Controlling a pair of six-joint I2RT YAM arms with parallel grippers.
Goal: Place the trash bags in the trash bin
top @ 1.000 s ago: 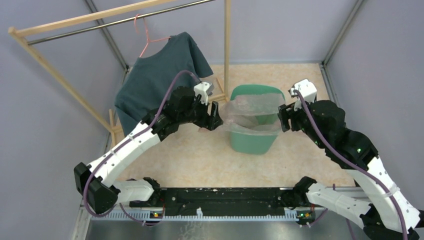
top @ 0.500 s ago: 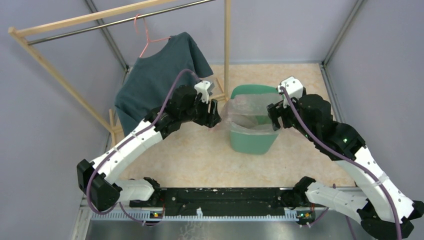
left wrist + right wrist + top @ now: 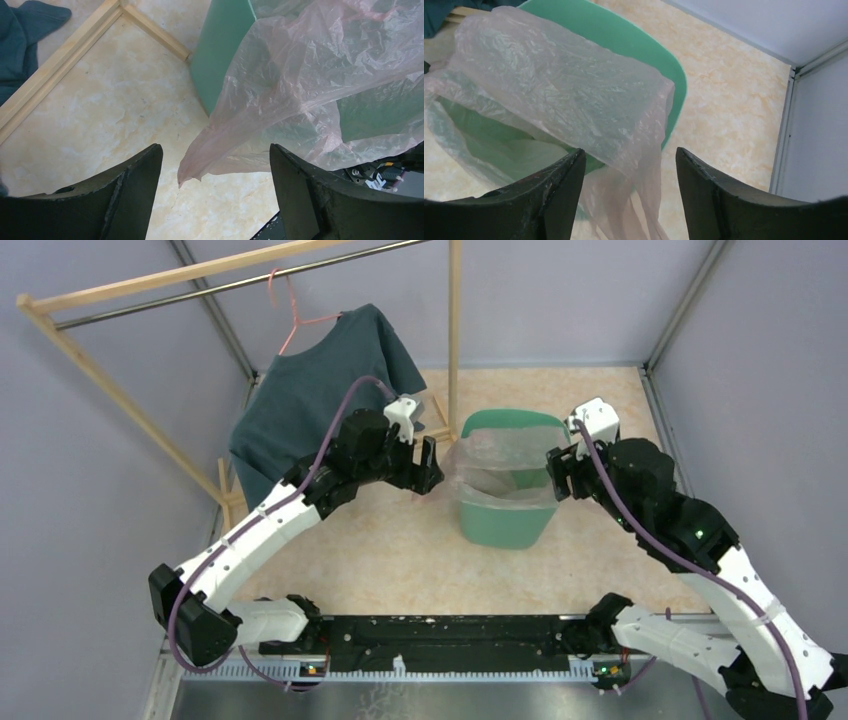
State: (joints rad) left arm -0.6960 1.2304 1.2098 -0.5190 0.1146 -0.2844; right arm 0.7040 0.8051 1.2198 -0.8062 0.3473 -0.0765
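The mint-green trash bin (image 3: 500,525) stands on the marbled floor at centre. The pale-pink translucent trash bag (image 3: 497,455) is draped over its rim and hangs into it and down its sides. My left gripper (image 3: 432,462) is open just left of the bin; in the left wrist view a loose corner of the bag (image 3: 200,160) hangs between the open fingers, touching neither. My right gripper (image 3: 556,472) is open at the bin's right rim; in the right wrist view the bag's edge (image 3: 644,165) hangs between the open fingers over the bin (image 3: 644,45).
A dark teal shirt (image 3: 310,400) hangs on a pink hanger from a wooden clothes rack (image 3: 455,330) at the back left. The rack's floor frame (image 3: 75,55) lies close left of the bin. Grey walls enclose the floor on three sides.
My right gripper moved in toward the bin, then drew slightly back to its right rim. My left gripper has shifted slightly at the bin's left. The bag stays draped on the bin.
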